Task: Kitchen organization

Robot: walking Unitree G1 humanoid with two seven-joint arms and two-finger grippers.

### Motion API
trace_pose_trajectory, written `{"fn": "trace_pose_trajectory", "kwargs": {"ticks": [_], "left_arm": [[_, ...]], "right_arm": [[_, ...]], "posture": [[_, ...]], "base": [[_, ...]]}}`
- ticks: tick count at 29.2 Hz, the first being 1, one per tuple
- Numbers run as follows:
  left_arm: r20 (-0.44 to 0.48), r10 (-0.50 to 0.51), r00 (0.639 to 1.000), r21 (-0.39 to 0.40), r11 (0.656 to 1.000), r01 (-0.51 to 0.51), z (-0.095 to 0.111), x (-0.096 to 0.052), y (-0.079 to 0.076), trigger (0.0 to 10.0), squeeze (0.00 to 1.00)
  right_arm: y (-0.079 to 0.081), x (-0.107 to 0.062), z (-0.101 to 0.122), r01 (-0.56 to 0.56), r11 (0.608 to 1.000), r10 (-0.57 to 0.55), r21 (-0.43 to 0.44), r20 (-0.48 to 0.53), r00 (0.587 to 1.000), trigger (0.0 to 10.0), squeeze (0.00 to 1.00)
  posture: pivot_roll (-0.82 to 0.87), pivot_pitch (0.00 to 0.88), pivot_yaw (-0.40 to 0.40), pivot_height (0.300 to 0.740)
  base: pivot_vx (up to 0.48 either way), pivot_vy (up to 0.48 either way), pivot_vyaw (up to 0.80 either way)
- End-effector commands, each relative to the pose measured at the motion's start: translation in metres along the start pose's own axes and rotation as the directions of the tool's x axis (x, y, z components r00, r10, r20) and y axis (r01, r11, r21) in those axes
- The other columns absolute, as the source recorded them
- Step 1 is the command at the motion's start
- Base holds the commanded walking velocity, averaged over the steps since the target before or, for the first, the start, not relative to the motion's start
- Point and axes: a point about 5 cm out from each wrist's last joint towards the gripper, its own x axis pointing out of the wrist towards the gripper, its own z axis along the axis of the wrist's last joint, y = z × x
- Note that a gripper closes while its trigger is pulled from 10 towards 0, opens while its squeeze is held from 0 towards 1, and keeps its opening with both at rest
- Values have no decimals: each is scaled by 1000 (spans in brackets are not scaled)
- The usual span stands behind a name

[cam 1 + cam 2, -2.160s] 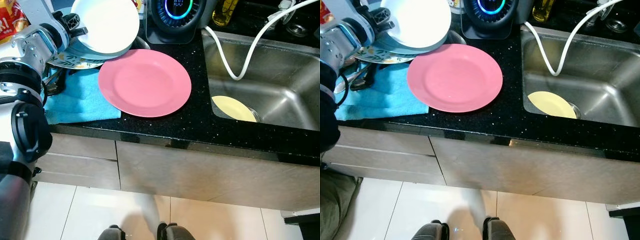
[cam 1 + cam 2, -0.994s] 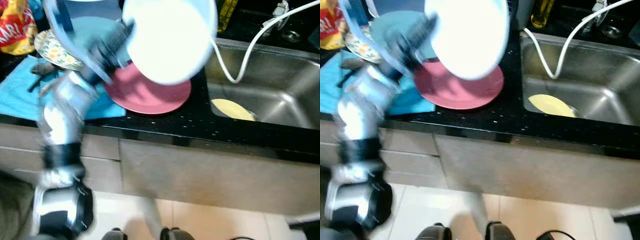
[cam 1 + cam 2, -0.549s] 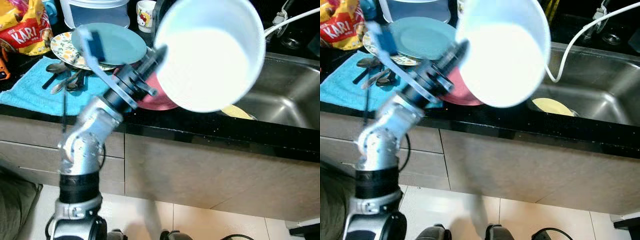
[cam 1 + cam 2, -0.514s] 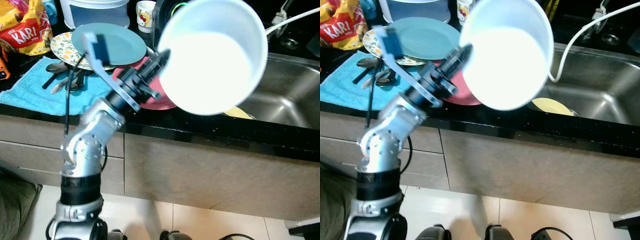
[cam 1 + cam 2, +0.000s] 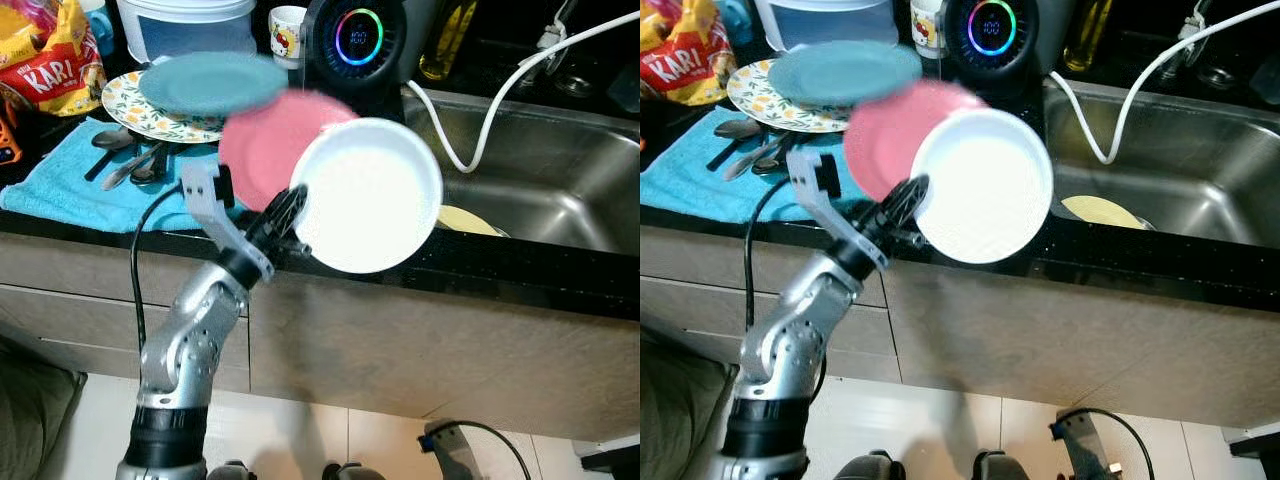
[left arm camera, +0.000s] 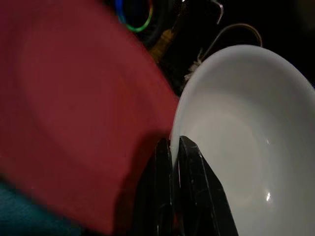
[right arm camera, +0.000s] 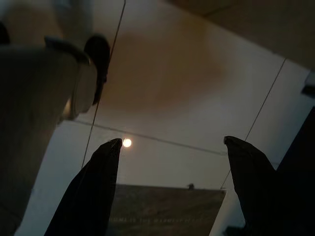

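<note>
Left gripper (image 5: 296,207): black fingers pinched tight on the rim of the white bowl (image 5: 368,195), holding it tilted with its hollow facing up toward the head camera.

Left eye view: half a second ago the bowl was raised high and large before the camera; now it sits lower, over the countertop near its front edge (image 5: 480,272), between the pink plate (image 5: 262,150) and the sink (image 5: 560,170). Reads as the bowl lifted clear of the plate stack and in transit, not yet set down. Silver left arm rises from below the counter, elbow low, forearm slanting up and right to the bowl. Teal plate (image 5: 213,82) remains on the patterned plate (image 5: 135,105) at the counter's back left; spoons (image 5: 135,160) on the blue towel (image 5: 60,185).

Right eye view: same layout. Yellow plate (image 5: 1102,212) lies in the sink basin.

Left wrist view: both fingers (image 6: 189,187) clamp the bowl's rim, pink plate blurred behind.

Right wrist view: right gripper (image 7: 170,187) hangs idle over floor tiles, fingers spread wide, holding nothing.
</note>
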Motion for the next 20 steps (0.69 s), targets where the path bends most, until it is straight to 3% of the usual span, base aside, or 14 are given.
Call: {"fn": "trace_pose_trajectory", "kwargs": {"ticks": [1,6,14,20], "left_arm": [[-33,19,999,-13,1000,-20,-12,-2,-2,10000,0],[-11,-22,1000,-10,1000,22,-12,-1,-11,10000,0],[96,-193,977,25,981,191,8,12,-39,10000,0],[128,-209,969,70,977,202,21,17,-40,10000,0]], "right_arm": [[-1,-1,-8,5,1000,-5,21,-18,1000,10000,0],[2,0,-4,3,1000,-3,26,-8,1000,10000,0],[11,0,-6,-10,1000,10,25,-10,1000,10000,0],[12,0,-7,-12,1000,12,26,-15,1000,10000,0]], "posture": [[101,114,-61,740],[103,101,-60,740],[104,94,-52,740],[102,92,-48,740]], "base": [[0,0,0],[0,0,0],[0,0,0],[0,0,0]]}}
